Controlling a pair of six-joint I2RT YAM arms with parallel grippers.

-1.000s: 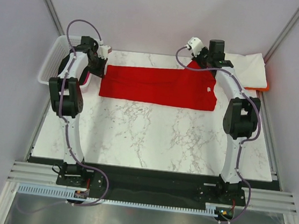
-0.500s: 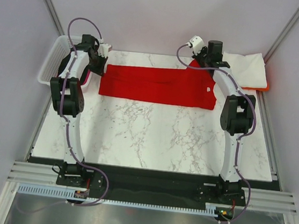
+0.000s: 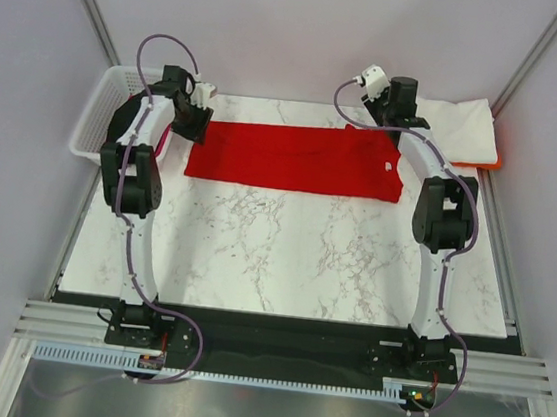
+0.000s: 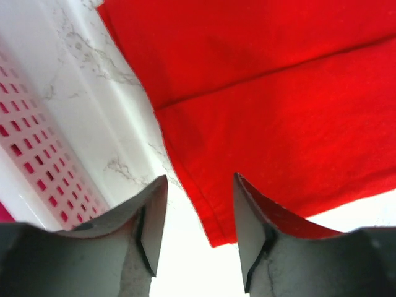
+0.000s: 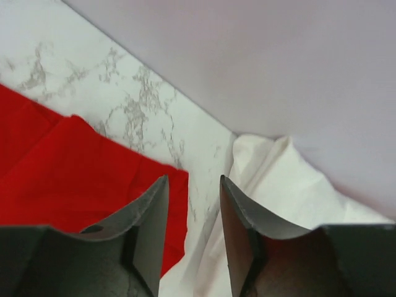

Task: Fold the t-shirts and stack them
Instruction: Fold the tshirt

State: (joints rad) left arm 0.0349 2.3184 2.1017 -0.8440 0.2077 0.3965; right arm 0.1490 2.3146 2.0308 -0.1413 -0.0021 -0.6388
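Top external, red t-shirt [image 3: 294, 157] spread flat

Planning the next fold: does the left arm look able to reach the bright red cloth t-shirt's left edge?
Probably yes: the left gripper hangs open above the edge of the bright red cloth t-shirt, nothing between them; the white plastic lattice basket stands off to the side.

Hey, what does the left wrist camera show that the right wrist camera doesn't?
Only the left wrist view shows the white lattice basket. Only the right wrist view shows the white t-shirt and the pale back wall. Both show the red t-shirt lying on the marble table. The left gripper and right gripper are each open, holding nothing.
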